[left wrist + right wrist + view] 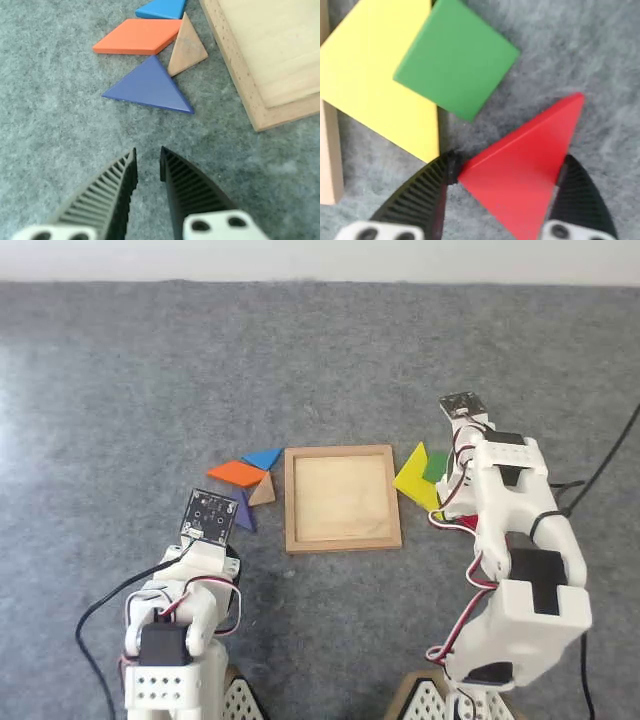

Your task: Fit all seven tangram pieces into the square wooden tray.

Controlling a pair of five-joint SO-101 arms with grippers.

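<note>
Right gripper [507,164] hangs low with its jaws spread to either side of the red triangle [520,150], one tip at a corner and the other against the opposite edge. I judge the first pickup is still to be made, with nothing placed yet. The next move calls for closing squarely on that piece, lifting it clear of the green square [457,57] and yellow triangle [375,75] just beyond, and carrying it over them to the empty tray [340,450], which lies right beside the yellow one.
</note>
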